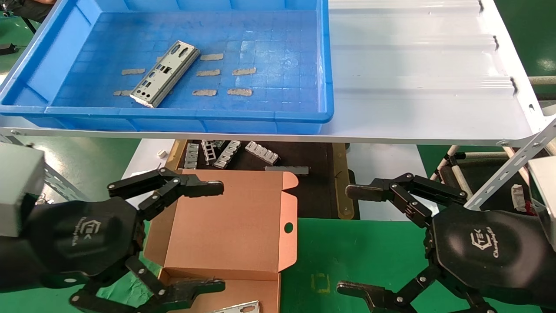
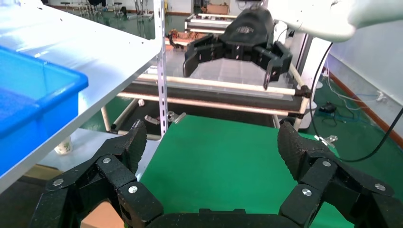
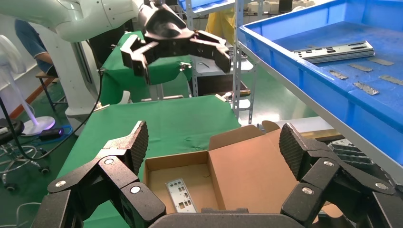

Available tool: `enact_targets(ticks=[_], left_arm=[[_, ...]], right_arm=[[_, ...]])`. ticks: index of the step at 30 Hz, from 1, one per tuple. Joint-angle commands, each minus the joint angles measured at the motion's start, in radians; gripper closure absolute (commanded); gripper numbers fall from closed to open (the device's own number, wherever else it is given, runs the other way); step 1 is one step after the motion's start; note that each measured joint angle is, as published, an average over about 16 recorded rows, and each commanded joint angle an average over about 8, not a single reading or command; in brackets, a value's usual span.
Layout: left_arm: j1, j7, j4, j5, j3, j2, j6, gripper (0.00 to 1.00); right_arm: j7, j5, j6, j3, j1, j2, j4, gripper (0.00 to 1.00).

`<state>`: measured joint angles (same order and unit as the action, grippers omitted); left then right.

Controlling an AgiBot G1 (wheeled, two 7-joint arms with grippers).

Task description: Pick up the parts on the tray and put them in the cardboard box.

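A silver part (image 1: 165, 74) lies slanted on the floor of the blue tray (image 1: 173, 114), left of the middle; the right wrist view shows this part (image 3: 337, 51) in the tray (image 3: 294, 57) too. Below the shelf, the cardboard box (image 1: 243, 217) stands open with its lid up. Another part (image 3: 180, 194) lies flat inside it, its end (image 1: 236, 308) just showing in the head view. My left gripper (image 1: 215, 237) hovers open and empty over the box's left side. To the right of the box, my right gripper (image 1: 349, 241) is open and empty above the green mat.
The tray sits on a white ridged sheet (image 1: 412, 87) that forms a shelf above the box. Beige tape strips (image 1: 208, 73) are stuck to the tray floor. Grey ladder-like pieces (image 1: 226, 152) lie on a dark board behind the box. A green mat (image 1: 347, 265) covers the table.
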<state>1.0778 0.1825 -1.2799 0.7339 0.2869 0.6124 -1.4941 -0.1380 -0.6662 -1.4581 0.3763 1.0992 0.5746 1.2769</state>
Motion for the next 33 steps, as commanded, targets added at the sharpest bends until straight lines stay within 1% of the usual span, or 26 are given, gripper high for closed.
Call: enact_targets(ticks=[1, 33], left_arm=[[-0.006, 0.008, -0.008, -0.007, -0.013, -0.002, -0.003, 0.00], [-0.004, 0.005, -0.004, -0.004, -0.007, -0.001, -0.001, 0.00]], right_arm=[[0.000, 0.000, 0.000, 0.000, 0.000, 0.000, 0.000, 0.00], [0.000, 0.000, 0.000, 0.000, 0.000, 0.000, 0.000, 0.00]])
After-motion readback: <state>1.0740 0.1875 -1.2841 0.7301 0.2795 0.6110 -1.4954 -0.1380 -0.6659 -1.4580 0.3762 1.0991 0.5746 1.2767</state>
